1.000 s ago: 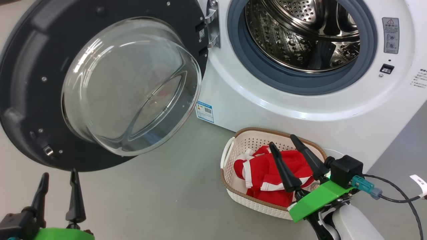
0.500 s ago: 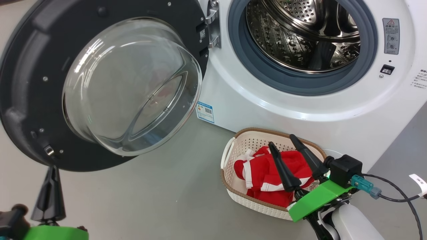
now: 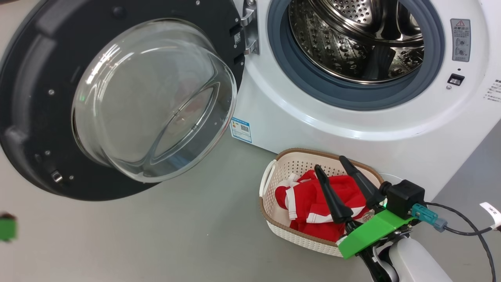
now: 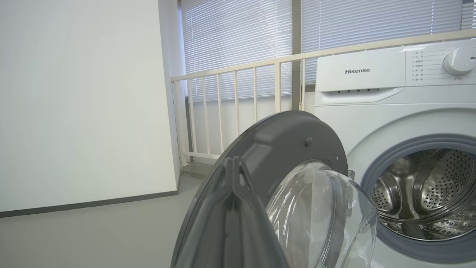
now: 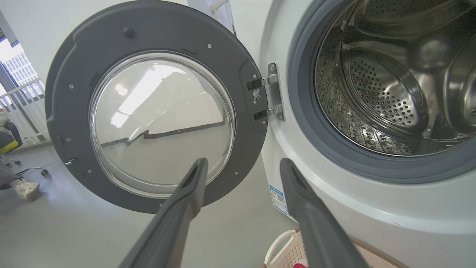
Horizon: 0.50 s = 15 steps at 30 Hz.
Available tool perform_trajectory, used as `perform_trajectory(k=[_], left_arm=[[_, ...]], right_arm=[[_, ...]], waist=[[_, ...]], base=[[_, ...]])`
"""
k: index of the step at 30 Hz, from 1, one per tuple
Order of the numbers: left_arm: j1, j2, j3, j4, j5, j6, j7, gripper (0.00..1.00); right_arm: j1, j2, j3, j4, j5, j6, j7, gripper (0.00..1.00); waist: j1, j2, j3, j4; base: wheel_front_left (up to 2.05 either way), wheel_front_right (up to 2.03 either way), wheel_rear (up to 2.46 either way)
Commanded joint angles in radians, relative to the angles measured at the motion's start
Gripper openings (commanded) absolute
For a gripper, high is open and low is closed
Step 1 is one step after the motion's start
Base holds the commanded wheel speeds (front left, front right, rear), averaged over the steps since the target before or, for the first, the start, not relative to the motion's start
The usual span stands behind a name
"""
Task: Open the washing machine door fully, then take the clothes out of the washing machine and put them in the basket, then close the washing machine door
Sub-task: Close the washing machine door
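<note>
– Left gripper (image 4: pixel 233 165) has slipped off to the side since a second ago. Its fingers were apart then and are now pressed together on nothing.
– And the right gripper (image 3: pixel 331 164)?
– Fingers spread with nothing between them, hanging just over the clothes (image 3: pixel 303 199), which lie heaped in the basket (image 3: pixel 270 188).
– Where's the basket?
– On the floor (image 3: pixel 195 235), right against the front of the washing machine (image 3: pixel 297 117), below its opening. The washing machine door (image 3: pixel 35 78) is swung wide to the left, and the steel drum (image 3: pixel 352 39) is showing.

The washing machine door (image 3: pixel 152 98) stands wide, drum mouth (image 3: pixel 352 39) unobstructed.
</note>
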Motion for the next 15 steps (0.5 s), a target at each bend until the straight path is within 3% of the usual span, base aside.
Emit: perform_trajectory(k=[1,6,15], left_arm=[[-0.076,0.059,0.061,-0.027,-0.032,-0.016,0.016,0.00],[-0.202,0.105,0.128,0.035,-0.173,-0.063,0.082,0.00],[-0.460,0.134,0.214,0.375,-0.473,-0.114,0.229,0.00]], right_arm=[[-0.018,0.006,0.026,-0.023,0.020,0.002,-0.005,1.00],[-0.012,0.005,0.023,-0.025,0.019,0.002,-0.005,1.00],[-0.003,-0.001,0.012,-0.035,0.007,0.002,-0.005,1.00]], waist=[[0.0000,0.0000,0.000,-0.001],[0.0000,0.0000,-0.001,-0.005],[0.0000,0.0000,0.019,-0.019]], base=[[0.00,0.00,0.00],[0.00,0.00,0.00],[0.00,0.00,0.00]])
